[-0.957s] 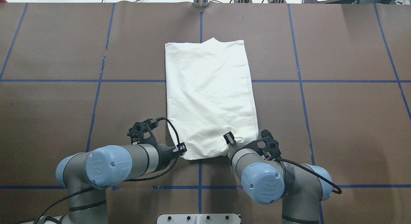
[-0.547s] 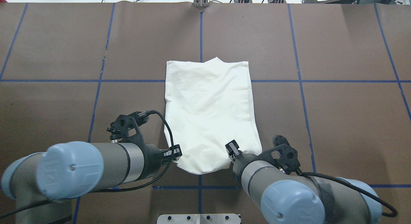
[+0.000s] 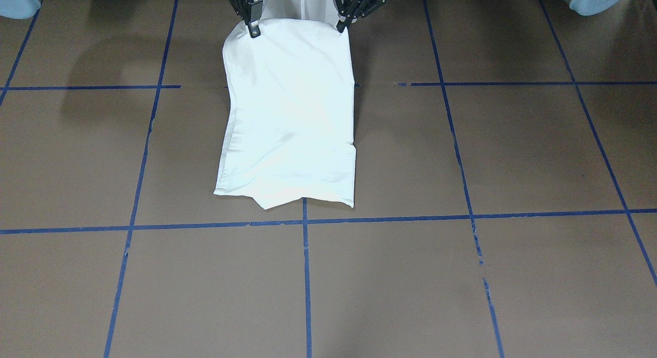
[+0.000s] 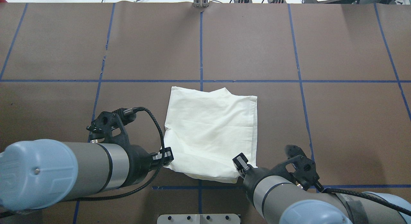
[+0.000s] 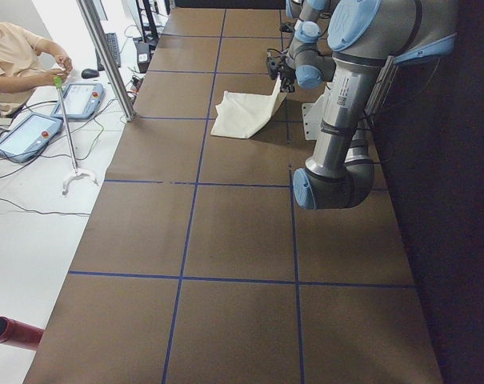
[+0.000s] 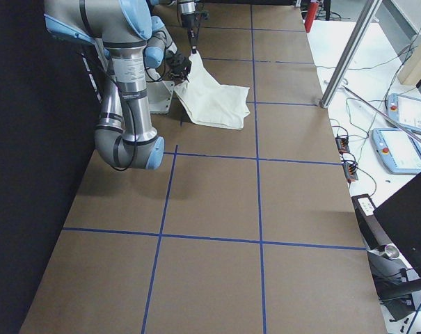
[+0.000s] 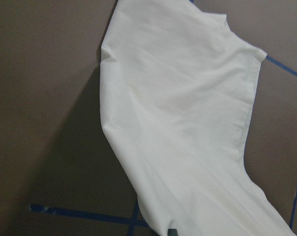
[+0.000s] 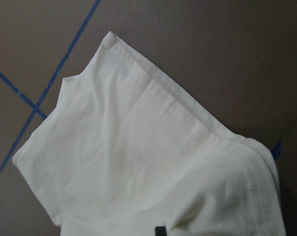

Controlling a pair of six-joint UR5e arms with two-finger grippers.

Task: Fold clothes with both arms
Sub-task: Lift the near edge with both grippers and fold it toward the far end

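Where the cream fabric T-shirt (image 4: 210, 134) is raised, left gripper (image 4: 164, 157) clamps near-left corner; right gripper (image 4: 240, 162) clamps near-right corner.

We see bright, even overhead light; the shirt (image 3: 290, 116) glares near white, and soft shadows lie on the table (image 3: 462, 270).

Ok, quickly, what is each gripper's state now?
Left gripper: closed, holding a near corner of the cream shirt.
Right gripper: closed, holding the other near corner.
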